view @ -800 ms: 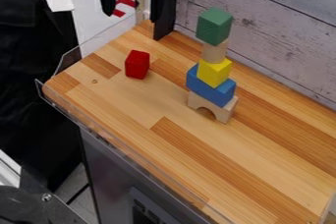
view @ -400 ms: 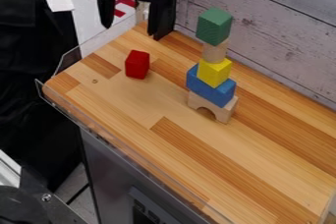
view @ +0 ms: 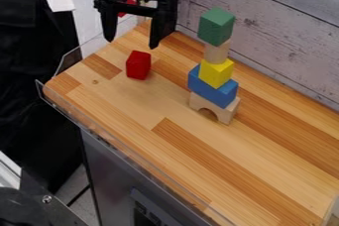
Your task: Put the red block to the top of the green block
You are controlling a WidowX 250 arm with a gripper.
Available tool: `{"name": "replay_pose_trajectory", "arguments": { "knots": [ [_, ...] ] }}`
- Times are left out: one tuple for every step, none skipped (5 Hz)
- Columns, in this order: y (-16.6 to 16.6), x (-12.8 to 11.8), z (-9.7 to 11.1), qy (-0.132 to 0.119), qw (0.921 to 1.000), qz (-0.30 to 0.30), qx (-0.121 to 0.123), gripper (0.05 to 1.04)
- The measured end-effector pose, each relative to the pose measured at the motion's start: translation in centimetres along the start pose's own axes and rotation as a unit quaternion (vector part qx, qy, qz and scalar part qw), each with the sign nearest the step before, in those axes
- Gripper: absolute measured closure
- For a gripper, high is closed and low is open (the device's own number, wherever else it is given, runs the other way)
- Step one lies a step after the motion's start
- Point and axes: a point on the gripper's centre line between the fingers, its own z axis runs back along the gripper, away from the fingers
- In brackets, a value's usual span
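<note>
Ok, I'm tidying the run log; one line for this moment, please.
gripper: open, empty, near red block; red block: on wooden counter; green block: atop block stack; placement: not done

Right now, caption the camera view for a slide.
Open gripper above the red block, beside a five-piece tower topped by the green block.

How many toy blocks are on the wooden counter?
6: the red block alone at left; stacked at right, top to bottom, green block, small plain block, yellow block, blue block, arched block. Others may be hidden behind.
</note>
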Motion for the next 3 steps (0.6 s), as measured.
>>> {"name": "replay_pose_trajectory", "arguments": {
  "knots": [
    [-0.3, 0.5, -1.0, 0.005, 0.9999, -0.012, -0.01, 0.083],
    [-0.6, 1.0, -1.9, 0.006, 0.9986, -0.05, -0.019, 0.083],
    [0.2, 1.6, -2.6, 0.016, 0.9987, -0.046, -0.018, 0.083]
  ]
}}
